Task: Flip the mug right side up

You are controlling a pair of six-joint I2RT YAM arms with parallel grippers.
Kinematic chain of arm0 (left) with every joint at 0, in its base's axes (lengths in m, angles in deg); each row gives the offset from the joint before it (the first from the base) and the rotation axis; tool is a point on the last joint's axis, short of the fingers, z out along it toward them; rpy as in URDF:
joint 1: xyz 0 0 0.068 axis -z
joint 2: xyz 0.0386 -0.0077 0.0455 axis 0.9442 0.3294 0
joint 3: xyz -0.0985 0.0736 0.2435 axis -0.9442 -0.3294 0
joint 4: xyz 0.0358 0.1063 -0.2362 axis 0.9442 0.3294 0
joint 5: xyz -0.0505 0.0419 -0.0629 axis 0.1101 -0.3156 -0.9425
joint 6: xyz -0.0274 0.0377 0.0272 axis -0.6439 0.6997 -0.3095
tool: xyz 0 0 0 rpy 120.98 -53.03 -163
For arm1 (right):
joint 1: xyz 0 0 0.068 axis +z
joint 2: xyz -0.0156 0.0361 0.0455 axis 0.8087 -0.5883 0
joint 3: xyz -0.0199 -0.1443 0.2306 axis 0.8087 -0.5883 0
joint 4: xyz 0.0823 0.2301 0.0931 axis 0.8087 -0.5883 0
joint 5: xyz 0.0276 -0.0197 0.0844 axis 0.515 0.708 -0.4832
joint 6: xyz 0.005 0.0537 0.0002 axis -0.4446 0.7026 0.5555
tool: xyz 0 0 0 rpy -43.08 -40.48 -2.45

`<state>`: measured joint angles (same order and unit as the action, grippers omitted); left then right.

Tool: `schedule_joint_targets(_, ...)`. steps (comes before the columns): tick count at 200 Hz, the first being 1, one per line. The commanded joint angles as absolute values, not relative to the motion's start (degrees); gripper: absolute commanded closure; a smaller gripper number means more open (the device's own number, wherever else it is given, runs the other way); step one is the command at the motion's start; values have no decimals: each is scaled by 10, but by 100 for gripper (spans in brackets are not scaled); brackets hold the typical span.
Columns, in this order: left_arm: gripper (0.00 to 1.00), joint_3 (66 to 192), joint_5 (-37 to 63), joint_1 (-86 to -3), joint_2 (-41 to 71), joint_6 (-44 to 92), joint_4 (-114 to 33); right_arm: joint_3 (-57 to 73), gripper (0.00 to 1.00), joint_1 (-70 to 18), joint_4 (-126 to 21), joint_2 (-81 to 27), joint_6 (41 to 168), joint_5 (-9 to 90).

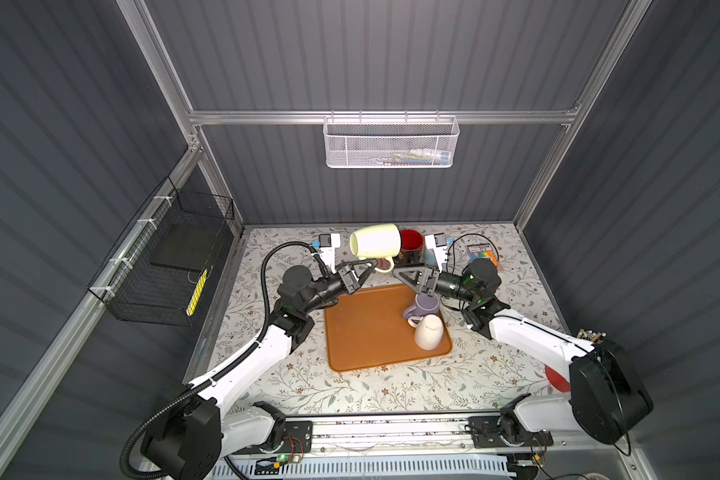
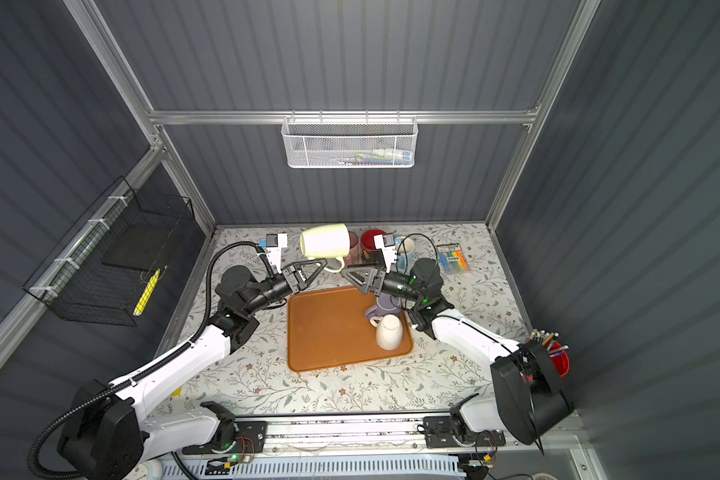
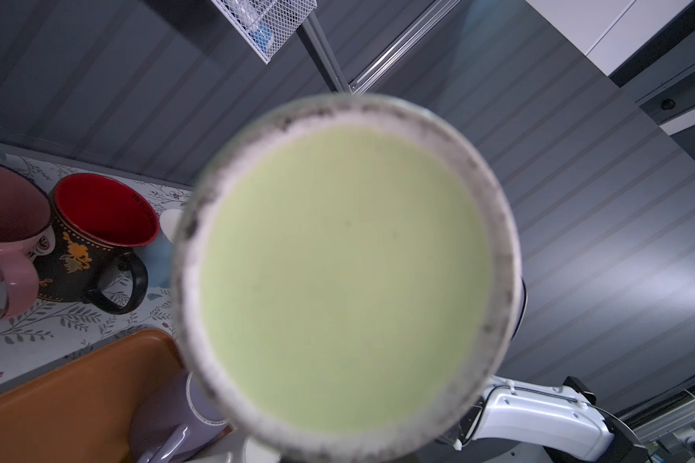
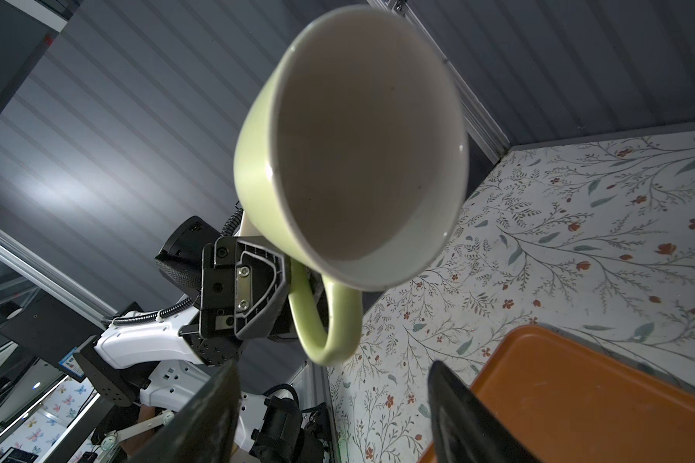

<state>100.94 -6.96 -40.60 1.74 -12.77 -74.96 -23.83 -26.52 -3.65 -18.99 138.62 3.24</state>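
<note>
A pale green mug (image 1: 376, 241) (image 2: 324, 241) hangs on its side in the air above the back of the table. My left gripper (image 1: 370, 264) (image 2: 320, 263) is shut on its handle (image 4: 325, 320). The mug's base (image 3: 346, 272) fills the left wrist view and hides that gripper's fingers. Its mouth (image 4: 370, 152) faces my right gripper (image 1: 400, 272) (image 2: 346, 272) (image 4: 334, 417), which is open just to the right of the mug, a little apart, with nothing between its fingers (image 4: 458, 413).
An orange tray (image 1: 366, 332) (image 2: 325, 328) carries a lilac mug (image 1: 428, 304) and an upside-down white mug (image 1: 429, 332). A red-lined black mug (image 1: 411, 241) (image 3: 97, 240) and a pink mug (image 3: 5, 216) stand at the back. A marker pack (image 2: 454, 257) lies at the back right.
</note>
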Motion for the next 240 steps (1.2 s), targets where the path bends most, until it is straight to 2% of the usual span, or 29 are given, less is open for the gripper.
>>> schedule_joint_targets(1,100,1020,-83,-408,16,-130,-841,-207,28,-262,-5,-204,1403,21)
schedule_joint_targets(95,100,1013,-95,-408,54,-160,-900,-151,43,-251,9,-250,1436,17)
schedule_joint_targets(184,100,999,-96,-407,69,-169,-918,-126,68,-250,19,-267,1455,22)
schedule_joint_targets(202,100,996,-98,-407,76,-177,-929,-123,76,-250,22,-270,1458,22)
schedule_joint_targets(240,100,987,-101,-407,88,-191,-950,-122,100,-250,25,-272,1462,24)
